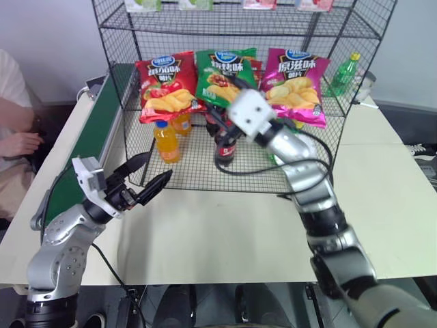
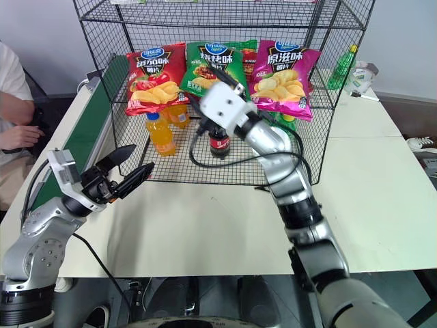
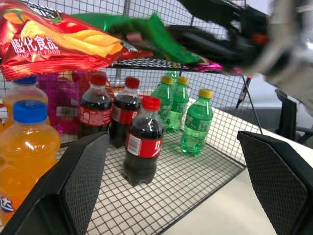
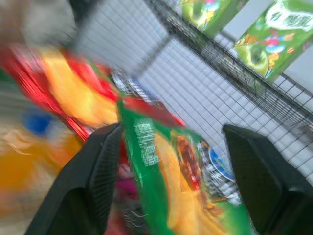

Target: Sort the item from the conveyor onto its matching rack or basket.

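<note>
Overhead, a cream worktop [image 1: 225, 225] is carrying a tall black wire-mesh rack [image 1: 109, 61] toward its far edge, with a grey wall behind it. Along the worktop's left edge the dark green conveyor [image 1: 92, 140] is running in its pale metal frame, and a person's hand [image 1: 20, 143] is resting beyond it.

On the rack's middle tier the green crisp bag [image 2: 212, 65] is lying between a red crisp bag [image 2: 153, 75] and a magenta crisp bag [image 2: 283, 68]; each is showing a blue oval logo and white Chinese lettering over pictured yellow crisps. Below, on the bottom tier, orange drink bottles [image 1: 166, 140] with blue caps are standing beside red-capped cola bottles [image 3: 142, 142].

The left wrist view is adding green soda bottles [image 3: 195, 122] with yellow caps behind the colas. The right wrist view is showing green cartons [image 4: 281, 32] on the tier above.

The left gripper [image 1: 149, 179] is hovering over the worktop near the rack's front left corner, fingers spread wide and empty. The right gripper [image 4: 173, 161] is pointing at the green bag, its fingers [image 4: 100, 176] parted and apparently clear of it.
</note>
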Controlling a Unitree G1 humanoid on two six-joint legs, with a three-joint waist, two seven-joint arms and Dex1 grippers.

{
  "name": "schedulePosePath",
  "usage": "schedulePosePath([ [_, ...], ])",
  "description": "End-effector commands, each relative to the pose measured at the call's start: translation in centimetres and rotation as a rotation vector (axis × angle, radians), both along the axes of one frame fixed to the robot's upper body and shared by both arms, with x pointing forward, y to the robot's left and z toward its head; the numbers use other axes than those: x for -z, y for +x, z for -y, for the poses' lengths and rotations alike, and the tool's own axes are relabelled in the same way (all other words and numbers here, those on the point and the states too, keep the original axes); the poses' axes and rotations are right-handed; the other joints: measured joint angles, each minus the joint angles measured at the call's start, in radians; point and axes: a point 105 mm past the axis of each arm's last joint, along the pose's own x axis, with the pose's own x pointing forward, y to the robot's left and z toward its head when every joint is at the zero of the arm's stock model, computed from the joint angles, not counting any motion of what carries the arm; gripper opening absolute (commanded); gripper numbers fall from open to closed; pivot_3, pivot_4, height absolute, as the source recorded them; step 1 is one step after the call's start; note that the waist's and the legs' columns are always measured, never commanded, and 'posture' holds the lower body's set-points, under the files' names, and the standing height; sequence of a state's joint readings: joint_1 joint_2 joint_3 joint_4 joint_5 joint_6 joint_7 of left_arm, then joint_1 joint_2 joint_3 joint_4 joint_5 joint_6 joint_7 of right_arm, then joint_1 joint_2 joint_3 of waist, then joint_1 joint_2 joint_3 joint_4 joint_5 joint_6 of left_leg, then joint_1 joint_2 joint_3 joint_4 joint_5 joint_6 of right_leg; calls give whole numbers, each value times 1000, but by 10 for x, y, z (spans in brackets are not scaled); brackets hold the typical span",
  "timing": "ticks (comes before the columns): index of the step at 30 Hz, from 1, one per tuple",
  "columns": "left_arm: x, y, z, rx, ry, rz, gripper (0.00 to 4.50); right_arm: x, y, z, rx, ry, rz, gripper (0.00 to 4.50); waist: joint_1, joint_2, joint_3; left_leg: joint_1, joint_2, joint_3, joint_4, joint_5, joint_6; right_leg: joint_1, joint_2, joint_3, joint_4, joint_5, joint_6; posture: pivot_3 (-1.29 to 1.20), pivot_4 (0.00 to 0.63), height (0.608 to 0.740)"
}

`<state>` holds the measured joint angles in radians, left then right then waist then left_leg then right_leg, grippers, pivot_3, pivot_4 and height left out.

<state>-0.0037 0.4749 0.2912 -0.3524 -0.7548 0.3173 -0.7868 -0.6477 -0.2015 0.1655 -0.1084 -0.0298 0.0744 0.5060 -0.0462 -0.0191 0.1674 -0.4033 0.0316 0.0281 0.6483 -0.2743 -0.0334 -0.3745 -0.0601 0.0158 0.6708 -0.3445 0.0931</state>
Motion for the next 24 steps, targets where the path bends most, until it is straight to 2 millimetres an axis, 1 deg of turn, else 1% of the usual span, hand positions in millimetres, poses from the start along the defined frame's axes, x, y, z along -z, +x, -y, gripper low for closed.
schedulePosePath([
  [1, -11, -5, -2, 2, 25, 54, 4500, -29, -43, 5, -231, 180, -17, 3364, 1, 0, 0, 0, 0, 0, 0, 0, 0, 0, 0, 0, 1, 0, 0, 0, 150, 739],
  [3, -10, -6, -3, 5, 33, 50, 4500, -28, -53, 14, -291, 242, -83, 3364, 3, 0, 0, 0, 0, -1, 0, 0, 0, 0, 0, -1, 1, 0, 0, 0, 150, 739],
  [5, -9, -7, -5, 10, 49, 41, 4500, -26, -57, 30, -324, 300, -162, 3364, 5, 0, 0, 1, 0, -1, 0, 0, 0, 1, 0, -1, 0, 0, 0, 0, 150, 739],
  [6, -8, -8, -7, 10, 62, 36, 4500, -24, -61, 39, -333, 297, -185, 3364, 6, 0, 0, 1, 0, -2, 0, 0, 0, 2, 0, -1, 0, 0, 0, 0, 150, 739],
  [8, -3, -10, -15, 0, 91, 11, 4500, -5, -68, 57, -337, 212, -262, 3364, 9, 0, 0, 1, 0, -2, 1, 0, 0, 2, -1, -1, 0, 0, 0, 0, 150, 739],
  [11, -2, -10, -30, -37, 117, -34, 4500, 22, -82, 84, -339, 101, -383, 3364, 11, 0, 0, 0, -1, -2, 0, -1, 1, 3, -1, -2, -3, 0, 0, 0, 150, 739],
  [12, -2, -9, -34, -51, 121, -46, 4500, 28, -87, 89, -346, 78, -413, 3364, 10, 0, 0, 0, 0, -2, -1, -1, 1, 3, -1, -2, -3, 0, 0, 0, 150, 739],
  [14, 0, -8, -48, -113, 137, -110, 4500, 52, -94, 114, -319, -6, -517, 3364, 9, 0, 0, 0, 0, -2, -1, -1, 1, 3, 0, -2, -4, 0, 0, 0, 150, 739],
  [16, 3, -9, -58, -149, 193, -148, 4500, 65, -101, 137, -305, -21, -603, 3364, 6, 0, 0, 0, 0, -2, -1, -1, 2, 3, 0, -2, -4, 0, 0, 0, 150, 739],
  [17, 5, -11, -63, -160, 220, -165, 4500, 70, -105, 146, -292, -61, -608, 3364, 4, 0, 0, 1, 0, -2, -1, -1, 2, 4, 0, -1, -4, 0, 0, 0, 150, 739],
  [18, 7, -13, -66, -165, 241, -177, 4500, 72, -108, 151, -286, -97, -608, 3364, 3, 0, 0, 2, 0, -2, 0, -1, 2, 5, 0, -1, -4, 0, 0, 0, 150, 739],
  [20, 10, -17, -74, -171, 253, -194, 4500, 72, -110, 162, -266, -109, -625, 3364, 3, 0, 0, 5, 0, -1, 0, -1, 2, 8, 0, -1, -4, 0, 0, 0, 150, 739],
  [22, 12, -20, -82, -182, 278, -207, 4500, 72, -109, 176, -233, -118, -645, 3364, 4, 0, 0, 12, 0, -1, -2, -1, 2, 14, 0, -1, -6, 0, 0, 0, 150, 739],
  [24, 12, -19, -92, -205, 281, -210, 4500, 72, -106, 187, -200, -116, -655, 3364, 8, 0, 0, 13, 0, -1, -2, -1, 2, 16, 0, -1, -6, 0, -1, 0, 150, 739],
])
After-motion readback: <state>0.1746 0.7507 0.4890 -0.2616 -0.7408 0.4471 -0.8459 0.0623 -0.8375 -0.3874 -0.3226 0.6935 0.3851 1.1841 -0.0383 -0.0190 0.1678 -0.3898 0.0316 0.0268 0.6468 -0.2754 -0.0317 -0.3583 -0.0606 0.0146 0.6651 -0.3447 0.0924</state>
